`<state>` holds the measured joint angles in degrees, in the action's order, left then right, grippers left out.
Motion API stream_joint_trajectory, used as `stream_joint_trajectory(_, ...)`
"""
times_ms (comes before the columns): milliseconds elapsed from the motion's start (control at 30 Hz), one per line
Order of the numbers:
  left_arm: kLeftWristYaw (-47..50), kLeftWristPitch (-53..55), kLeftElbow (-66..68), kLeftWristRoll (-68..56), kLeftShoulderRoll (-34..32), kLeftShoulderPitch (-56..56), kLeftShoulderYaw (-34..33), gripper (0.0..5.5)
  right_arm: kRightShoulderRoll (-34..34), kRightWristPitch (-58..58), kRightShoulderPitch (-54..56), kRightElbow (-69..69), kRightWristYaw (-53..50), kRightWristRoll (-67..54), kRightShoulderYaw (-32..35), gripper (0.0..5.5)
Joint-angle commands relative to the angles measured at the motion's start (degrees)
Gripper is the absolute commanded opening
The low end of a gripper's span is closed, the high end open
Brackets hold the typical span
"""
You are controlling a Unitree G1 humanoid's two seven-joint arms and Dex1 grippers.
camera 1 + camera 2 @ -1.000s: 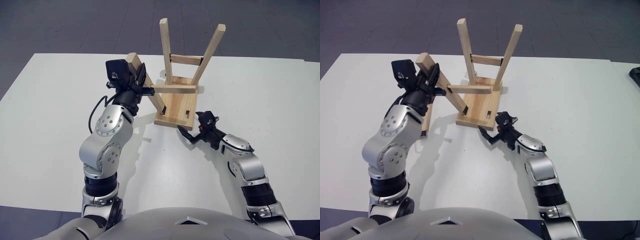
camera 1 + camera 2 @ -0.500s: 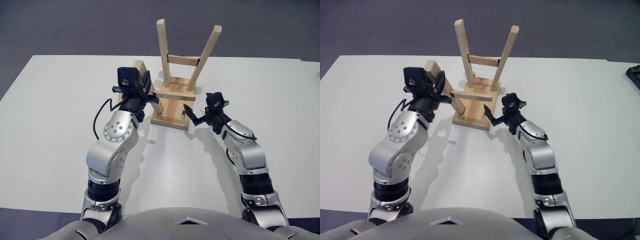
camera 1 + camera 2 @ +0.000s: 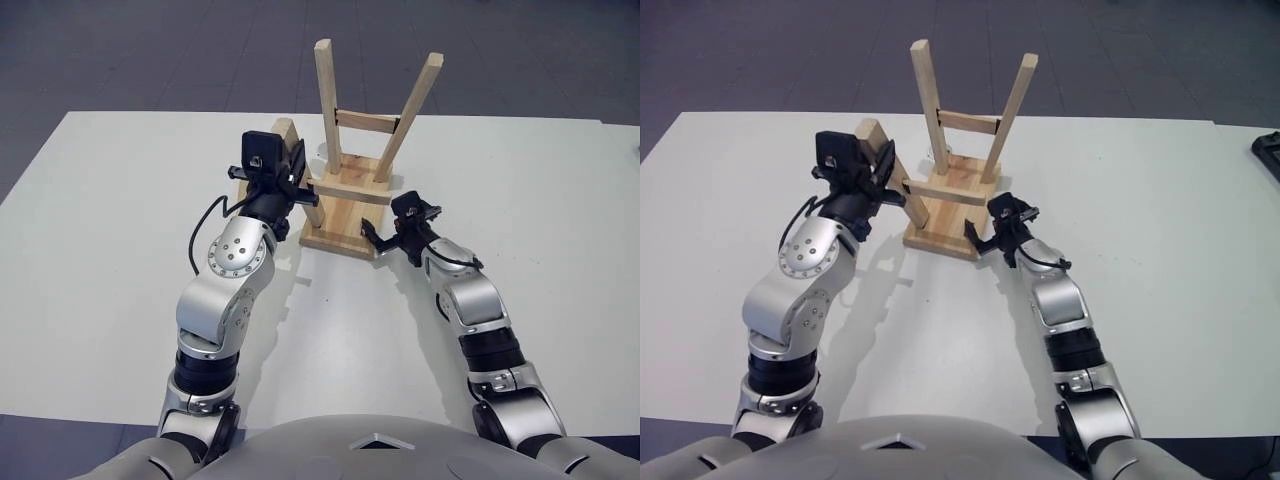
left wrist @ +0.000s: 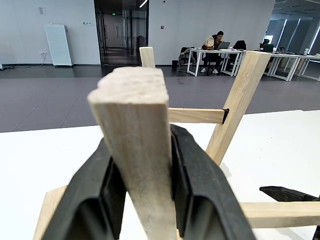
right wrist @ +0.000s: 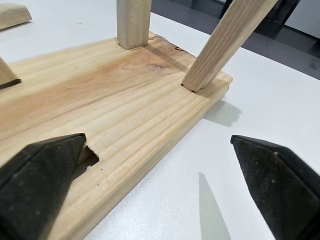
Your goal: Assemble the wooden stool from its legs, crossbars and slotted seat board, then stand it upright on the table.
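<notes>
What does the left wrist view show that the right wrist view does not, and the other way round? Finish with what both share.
Left wrist view: the left end effector shut on a wooden leg, the crossbar high between the two standing legs, and the room behind.
Right wrist view: the right end effector open, one fingertip beside an empty slot in the seat board, and where the standing legs enter that board.
Both: the two standing legs and the white table.
</notes>
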<state>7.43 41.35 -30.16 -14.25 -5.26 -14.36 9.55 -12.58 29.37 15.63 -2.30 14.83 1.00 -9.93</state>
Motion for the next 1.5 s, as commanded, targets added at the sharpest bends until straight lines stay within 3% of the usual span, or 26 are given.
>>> stream_joint_trajectory(33, -2.8, 8.4, 8.0, -1.9, -0.4, 5.6, -1.4, 1.54, -1.7, 2.6, 0.7, -2.9, 1.2, 1.8, -1.3, 5.4)
stream_joint_trajectory(400, -5.7, 0.8, 6.8, -5.7, 6.7, 0.6, -6.8, 3.42, -1.8, 1.4, 3.2, -6.1, 1.3, 2.1, -0.9, 5.4)
stream_joint_trajectory(500, -7.7, -3.5, 1.8, -10.0, 7.6, -2.1, -11.4, 3.87, -1.7, 1.1, 3.2, -6.6, 1.1, 2.1, -0.5, 5.4)
stream_joint_trajectory(633, -8.8, -5.3, -3.8, -19.1, 2.6, -9.9, -23.7, 4.47, -1.9, 0.4, 1.7, -5.4, 0.9, 1.4, 0.7, 5.4)
stream_joint_trajectory(767, -9.6, -3.1, -1.0, -16.5, -9.6, -12.4, -30.0, 5.18, -2.3, -0.6, 0.0, -1.1, -0.1, -0.1, 4.7, 5.4)
stream_joint_trajectory(833, -10.0, 0.1, 3.6, -10.8, -16.3, -9.4, -27.7, 5.39, -2.7, -0.4, -1.0, 2.6, -0.8, -1.6, 8.1, 5.4)
stream_joint_trajectory(933, -11.1, 4.6, 6.4, -6.6, -19.7, -3.1, -21.4, 5.39, -3.5, 0.7, -2.3, 7.6, -0.9, -3.0, 11.7, 5.4)
stream_joint_trajectory(1167, -8.3, 12.3, 11.6, -4.5, -13.0, 6.1, -15.0, 5.39, -3.1, 0.9, -4.8, 13.1, -1.1, -4.5, 13.2, 5.4)
stream_joint_trajectory(1500, -12.1, 13.3, 18.8, -1.1, -14.0, 4.6, -10.8, 5.39, -1.4, 0.3, -5.8, 13.5, -3.4, -5.3, 13.9, 5.4)
